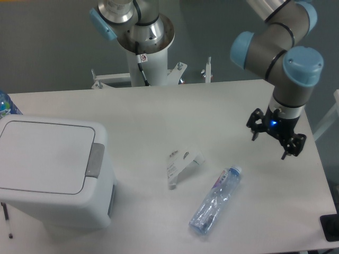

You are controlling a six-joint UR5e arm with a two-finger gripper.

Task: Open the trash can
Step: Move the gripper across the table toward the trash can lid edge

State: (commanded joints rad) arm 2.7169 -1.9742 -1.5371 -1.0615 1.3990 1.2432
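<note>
**Lid shut, gripper far off**

Far left: trash can [50,174], lid down, grey tab [96,160] on its rt edge. Mid-table: wrapper [181,165], bottle [214,200]. Far rt: gripper [269,147], fingers spread wide, empty. We reckon: cross above the clutter, press tab squarely.

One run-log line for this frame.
tool: open, empty, far right | trash can: lid shut, untouched, far left | bottle: lying between them

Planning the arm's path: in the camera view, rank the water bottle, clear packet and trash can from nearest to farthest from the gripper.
1. Water bottle, lying below-left of the gripper.
2. Clear packet, table centre.
3. Trash can, far left.
</note>
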